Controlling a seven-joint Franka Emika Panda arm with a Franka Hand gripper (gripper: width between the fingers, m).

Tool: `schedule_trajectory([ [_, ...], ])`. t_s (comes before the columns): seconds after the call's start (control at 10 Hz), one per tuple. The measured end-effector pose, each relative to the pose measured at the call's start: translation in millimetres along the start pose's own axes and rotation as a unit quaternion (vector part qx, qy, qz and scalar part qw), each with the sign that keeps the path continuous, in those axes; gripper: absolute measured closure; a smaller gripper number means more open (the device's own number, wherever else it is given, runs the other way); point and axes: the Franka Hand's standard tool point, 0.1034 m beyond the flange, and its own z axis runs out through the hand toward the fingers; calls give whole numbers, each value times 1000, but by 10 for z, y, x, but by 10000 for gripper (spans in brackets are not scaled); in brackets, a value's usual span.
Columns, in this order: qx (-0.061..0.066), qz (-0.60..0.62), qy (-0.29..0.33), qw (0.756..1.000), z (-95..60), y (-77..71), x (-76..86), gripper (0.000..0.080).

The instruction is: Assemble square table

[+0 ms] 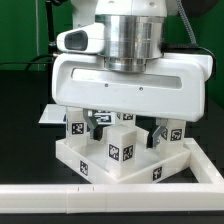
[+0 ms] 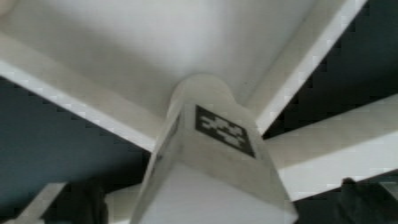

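Observation:
In the exterior view the white square tabletop [image 1: 95,160] lies on the black table with small tags on its sides. Several short white tagged legs stand on it, one at the exterior view's left [image 1: 75,127], one at its right [image 1: 170,131]. My gripper [image 1: 121,122] hangs straight above the middle leg [image 1: 121,142]. Its dark fingers stand on either side of that leg with gaps showing, so it is open. In the wrist view the same leg [image 2: 210,150], tag facing the camera, runs between the fingers [image 2: 71,203], with white tabletop surfaces [image 2: 160,45] behind it.
A long white border bar [image 1: 100,200] runs across the front of the table, close to the tabletop's near edge. The big white gripper housing [image 1: 130,80] hides the tops of the legs behind it. A flat white sheet [image 1: 48,116] shows at the exterior view's left.

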Motion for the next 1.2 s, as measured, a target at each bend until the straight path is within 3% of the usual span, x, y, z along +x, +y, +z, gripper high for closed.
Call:
schedule_trajectory([
  [0.2,-1,-54,0,999,0,6,2,151],
  [0.3,-12,-145,-9,989,-6,24,-8,151],
  [0.5,-15,-264,-13,964,-35,47,39,151],
  [0.8,-18,-378,-18,926,-47,139,81,151],
  [1.0,-20,-391,-18,920,-45,156,86,153],
  [1.2,-20,-391,-19,920,-42,158,83,437],
])
